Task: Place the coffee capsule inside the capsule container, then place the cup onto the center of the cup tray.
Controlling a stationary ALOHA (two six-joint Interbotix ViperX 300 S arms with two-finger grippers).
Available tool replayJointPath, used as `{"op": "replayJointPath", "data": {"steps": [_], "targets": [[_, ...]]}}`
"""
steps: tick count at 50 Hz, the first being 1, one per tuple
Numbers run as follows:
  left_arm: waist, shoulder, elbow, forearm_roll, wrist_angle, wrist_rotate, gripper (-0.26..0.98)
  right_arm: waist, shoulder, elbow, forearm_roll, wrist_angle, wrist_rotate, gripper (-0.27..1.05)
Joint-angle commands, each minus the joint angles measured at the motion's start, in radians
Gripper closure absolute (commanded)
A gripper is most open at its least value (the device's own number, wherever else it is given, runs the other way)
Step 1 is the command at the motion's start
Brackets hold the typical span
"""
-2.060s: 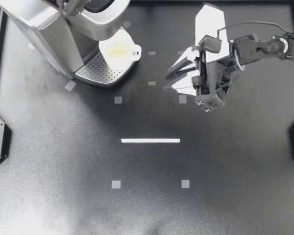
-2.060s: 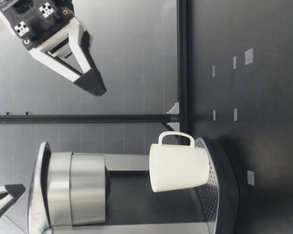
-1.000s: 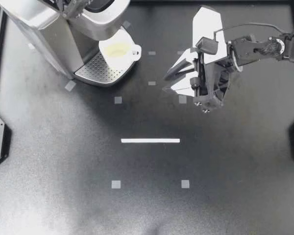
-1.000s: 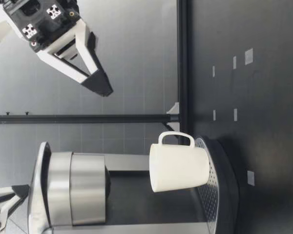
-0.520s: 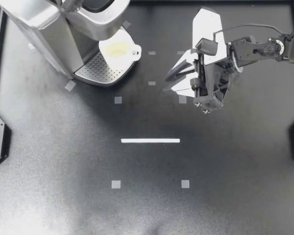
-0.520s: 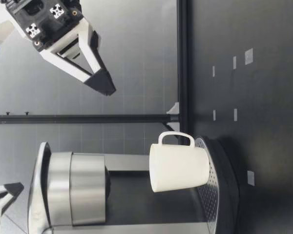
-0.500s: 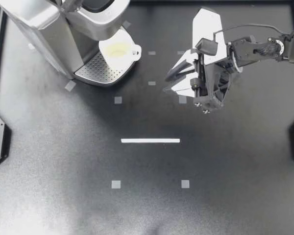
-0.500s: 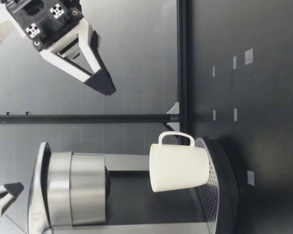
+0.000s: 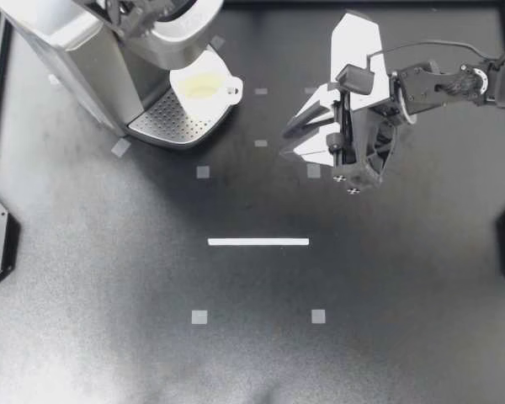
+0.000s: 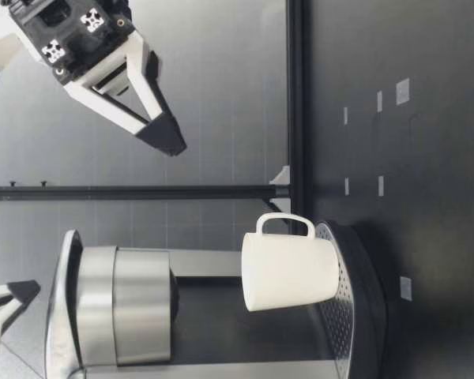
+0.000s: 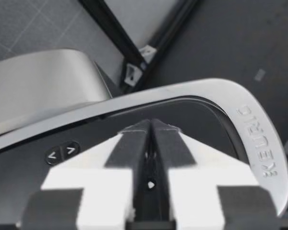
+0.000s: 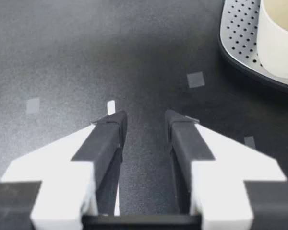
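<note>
Black table (image 9: 109, 278), tape line (image 9: 258, 241) central, cup (image 9: 204, 85) at eleven o'clock. Our right gripper (image 9: 284, 141) stands narrowly parted; left gripper (image 9: 130, 15) pinched together.

Black table (image 9: 109, 295) with a white tape line (image 9: 258, 241) at its middle, small grey tape squares (image 9: 199, 317) around it, and a black frame (image 10: 295, 95) along the far edge
</note>
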Motion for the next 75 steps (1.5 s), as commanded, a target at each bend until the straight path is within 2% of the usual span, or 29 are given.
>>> {"op": "replayJointPath", "data": {"steps": [1,21,35,47,57,63,69,75], "targets": [[-0.002,-0.003,-0.023,0.002,0.000,0.000,0.60,0.005,-0.009,-0.012,0.000,-0.006,0.000,0.37],[-0.002,0.026,-0.023,0.006,0.032,0.002,0.60,0.005,-0.009,-0.009,-0.002,-0.006,-0.006,0.37],[-0.002,0.051,-0.021,0.002,0.103,0.003,0.60,0.005,-0.009,-0.009,-0.002,-0.008,-0.008,0.37],[-0.002,0.106,-0.018,-0.057,0.133,0.051,0.60,0.005,-0.006,-0.003,-0.002,-0.008,-0.008,0.37],[-0.003,0.114,-0.026,-0.061,0.132,0.054,0.60,0.005,-0.008,0.000,-0.002,-0.008,-0.008,0.37],[-0.002,0.095,-0.040,-0.040,0.126,0.054,0.60,0.005,-0.008,0.002,0.000,-0.009,-0.008,0.37],[-0.002,0.074,-0.048,0.034,0.117,0.040,0.60,0.005,-0.009,0.002,0.002,-0.009,-0.008,0.37],[-0.002,0.046,-0.044,0.075,0.086,0.025,0.60,0.005,-0.012,0.005,0.003,-0.009,-0.006,0.37]]}}
